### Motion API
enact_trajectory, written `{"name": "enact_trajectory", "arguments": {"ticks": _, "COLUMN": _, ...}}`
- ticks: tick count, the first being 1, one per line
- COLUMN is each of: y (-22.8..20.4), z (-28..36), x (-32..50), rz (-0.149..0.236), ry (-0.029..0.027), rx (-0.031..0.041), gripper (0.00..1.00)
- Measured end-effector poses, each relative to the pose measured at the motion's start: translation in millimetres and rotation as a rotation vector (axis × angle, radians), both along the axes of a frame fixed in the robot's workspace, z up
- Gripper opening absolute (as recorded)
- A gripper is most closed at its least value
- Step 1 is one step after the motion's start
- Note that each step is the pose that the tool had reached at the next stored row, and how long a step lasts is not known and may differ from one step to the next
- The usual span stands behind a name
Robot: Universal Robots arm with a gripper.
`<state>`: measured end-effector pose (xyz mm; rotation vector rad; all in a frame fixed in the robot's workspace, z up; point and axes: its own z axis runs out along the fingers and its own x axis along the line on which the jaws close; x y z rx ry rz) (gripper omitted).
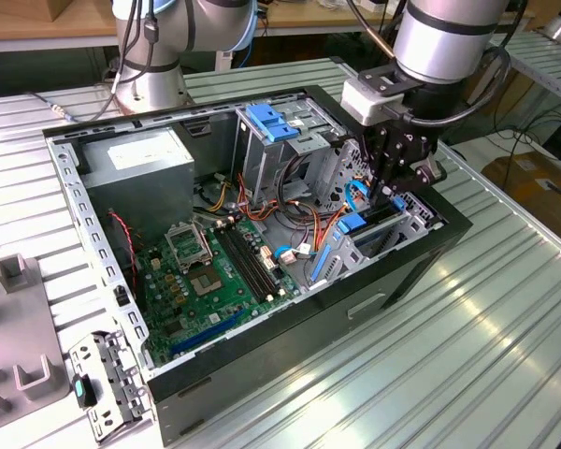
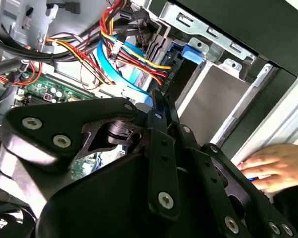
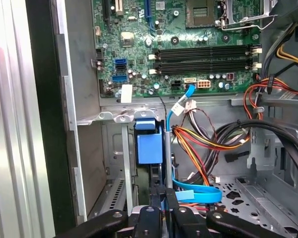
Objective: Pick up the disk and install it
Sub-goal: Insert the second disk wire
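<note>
Inside the drive bay at 3 o'clock of the computer case (image 1: 262, 393), I judge the disk (image 3: 150, 144) nearly seated, my gripper (image 3: 161, 194) pinched narrowly on its edge.

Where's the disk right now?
In the exterior view, the disk sits in the silver bay at the case's right end, directly under the claw.

The arm came down from above, its silver wrist section upright and the black pincer (image 1: 399, 192) pointed straight downward. Its fingers (image 3: 161, 198) stood pressed close together (the linkage bars folded inward in both wrist views). A person's hand (image 2: 273, 166) lay flat, fingers extended.
</note>
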<state>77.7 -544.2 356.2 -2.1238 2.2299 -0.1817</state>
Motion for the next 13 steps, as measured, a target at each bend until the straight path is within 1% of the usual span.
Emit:
{"name": "enact_trajectory", "arguments": {"ticks": 3, "y": -2.9, "z": -0.5, "x": -0.8, "rz": 0.000, "ry": -0.0051, "rx": 0.0104, "gripper": 0.16}}
{"name": "enact_trajectory", "arguments": {"ticks": 5, "y": -3.5, "z": -0.8, "x": -1.5, "rz": 0.000, "ry": -0.0073, "rx": 0.0114, "gripper": 0.16}}
{"name": "enact_trajectory", "arguments": {"ticks": 6, "y": -3.5, "z": -1.1, "x": -2.2, "rz": 0.000, "ry": -0.0100, "rx": 0.0115, "gripper": 0.16}}
{"name": "enact_trajectory", "arguments": {"ticks": 7, "y": -3.6, "z": -1.4, "x": -2.6, "rz": 0.000, "ry": -0.0131, "rx": 0.0125, "gripper": 0.16}}
{"name": "enact_trajectory", "arguments": {"ticks": 8, "y": -4.0, "z": -2.0, "x": -2.9, "rz": 0.000, "ry": -0.0177, "rx": 0.0147, "gripper": 0.16}}
{"name": "enact_trajectory", "arguments": {"ticks": 9, "y": -4.3, "z": -2.4, "x": -3.2, "rz": 0.000, "ry": -0.0207, "rx": 0.0161, "gripper": 0.16}}
{"name": "enact_trajectory", "arguments": {"ticks": 10, "y": -4.5, "z": -3.0, "x": -3.9, "rz": 0.000, "ry": -0.0248, "rx": 0.0188, "gripper": 0.16}}
{"name": "enact_trajectory", "arguments": {"ticks": 11, "y": -4.7, "z": -3.5, "x": -5.0, "rz": 0.000, "ry": -0.0314, "rx": 0.0228, "gripper": 0.16}}
{"name": "enact_trajectory", "arguments": {"ticks": 13, "y": -4.8, "z": -4.1, "x": -5.8, "rz": 0.000, "ry": -0.0370, "rx": 0.0284, "gripper": 0.16}}
